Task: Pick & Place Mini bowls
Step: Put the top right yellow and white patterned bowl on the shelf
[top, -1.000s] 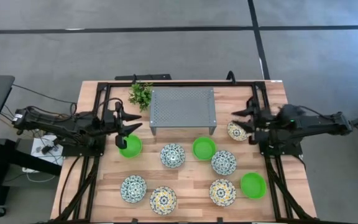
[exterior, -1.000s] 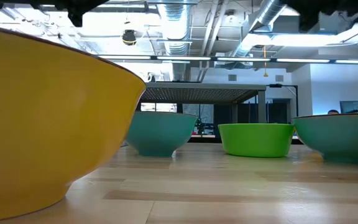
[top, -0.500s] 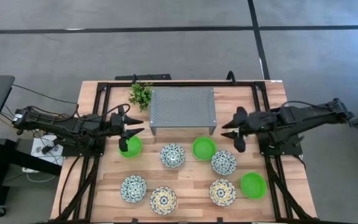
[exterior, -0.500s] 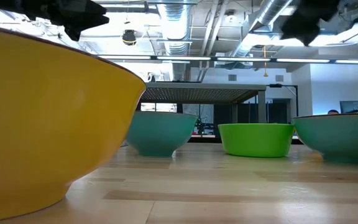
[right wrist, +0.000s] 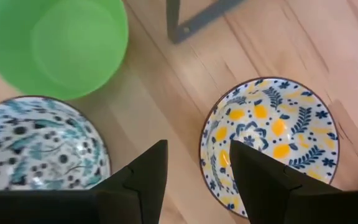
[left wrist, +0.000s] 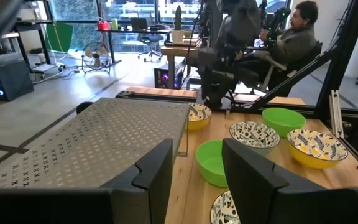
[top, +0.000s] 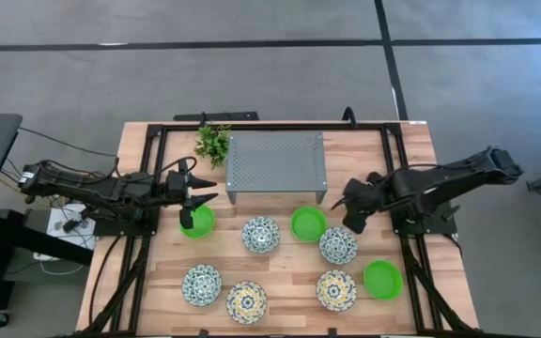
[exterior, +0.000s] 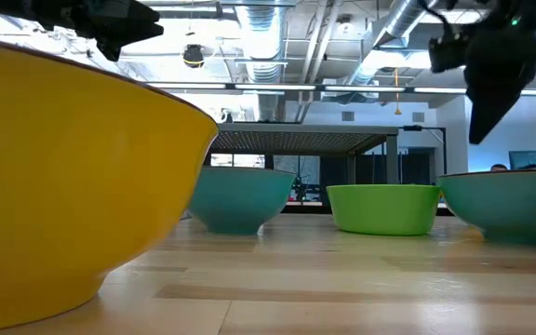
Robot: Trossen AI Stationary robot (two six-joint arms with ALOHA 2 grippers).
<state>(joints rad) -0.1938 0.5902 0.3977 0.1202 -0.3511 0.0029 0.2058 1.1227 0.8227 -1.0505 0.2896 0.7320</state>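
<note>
Eight mini bowls show in the high view: green ones (top: 196, 222), (top: 308, 223), (top: 382, 279), blue-patterned (top: 261, 234), (top: 338, 245), (top: 201, 284), yellow-patterned (top: 246, 301), (top: 335, 290). All rest on their bases. My right gripper (top: 350, 218) (right wrist: 194, 177) (exterior: 496, 93) is open and points down above another yellow-patterned bowl (right wrist: 272, 143), one finger over its hollow and one outside its rim, above it. That bowl is mostly hidden in the high view. My left gripper (top: 209, 191) (left wrist: 197, 180) is open, level, above the left green bowl.
The grey perforated stand (top: 276, 161) sits at the table's far middle, one leg (right wrist: 191, 18) near the right gripper. A plant sprig (top: 213, 143) lies left of it. Black frame rails (top: 148, 178) run along both table sides. A person (left wrist: 291, 37) sits beyond the table.
My right gripper has come down and tipped from level to pointing down over the yellow-patterned bowl, which it now covers in the high view. My left gripper shifted slightly early on, then held still. No bowl has moved.
</note>
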